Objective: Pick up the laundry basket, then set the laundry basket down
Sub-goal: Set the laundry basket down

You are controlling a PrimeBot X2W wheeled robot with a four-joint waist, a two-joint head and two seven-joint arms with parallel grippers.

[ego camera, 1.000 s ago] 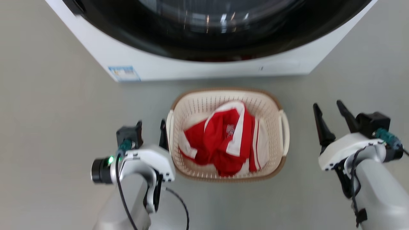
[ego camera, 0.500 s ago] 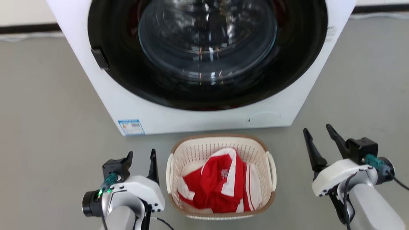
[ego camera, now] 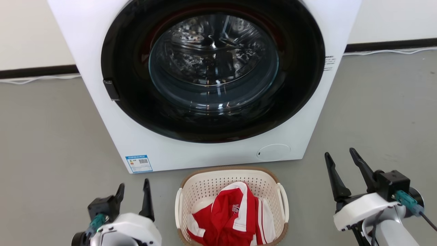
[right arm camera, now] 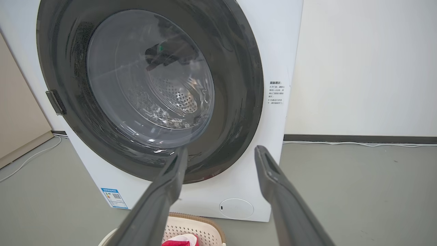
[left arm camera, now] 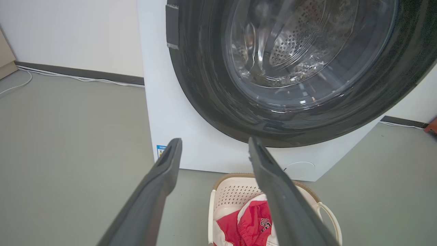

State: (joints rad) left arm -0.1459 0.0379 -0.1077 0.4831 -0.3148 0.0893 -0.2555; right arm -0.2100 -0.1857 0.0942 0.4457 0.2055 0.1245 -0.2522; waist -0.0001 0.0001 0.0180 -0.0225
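Laundry basket (ego camera: 205,186) and the two pincers, head view.

Left pincer (ego camera: 134,186): its two dark fingers are spread wide with nothing between them. It is near the basket's left loop handle (ego camera: 178,212) but clear of it.

Right pincer (ego camera: 340,160): equally wide and empty. It stands farther from the right loop handle (ego camera: 284,201) than its partner does from the left one. Both pincers hang well above the handles.

The basket rests upright on the grey floor (ego camera: 51,143), directly before the white washer (ego camera: 205,155), with its far rim close to the machine's base. A red-and-white garment (ego camera: 232,218) lies heaped inside it.

A grounded basket flanked by empty, open pincers suits two stages equally: one awaiting its lift, or one already put back down and let go.

Hazards, as judged:
- **Uneven spacing.** Arms closing inward at the same rate would meet the left side sooner. That could skid a light basket across the smooth floor.
- **Thin handles.** The loops sit tight to the wall, so a finger could slide past one. A hold on one side only would tip the basket and spill the garment.
- **Washer close behind.** A forward nudge would press the rim against the cabinet.
- **Nearby left arm.** If it swings wide, it could clip the handle and turn the basket.
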